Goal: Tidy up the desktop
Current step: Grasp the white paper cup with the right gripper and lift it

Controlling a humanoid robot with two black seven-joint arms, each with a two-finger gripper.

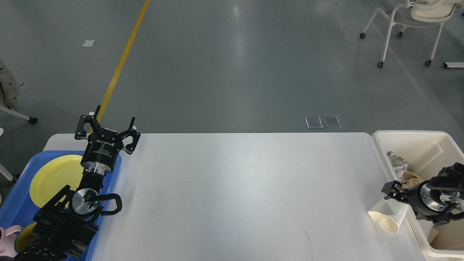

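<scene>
Desktop (239, 188) with paper cup (387, 216)

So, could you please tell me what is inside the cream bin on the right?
The bin holds crumpled foil and beige paper. The right tool and its arm cover whatever lies nearer the front.

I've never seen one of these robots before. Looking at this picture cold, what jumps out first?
Most striking is the big white desktop, almost bare, with one crumpled cream paper cup lying at its right edge beside a cream bin of rubbish. The right gripper reaches in just above that cup. At far left, the left gripper stands open over a blue tray holding a yellow plate.
</scene>
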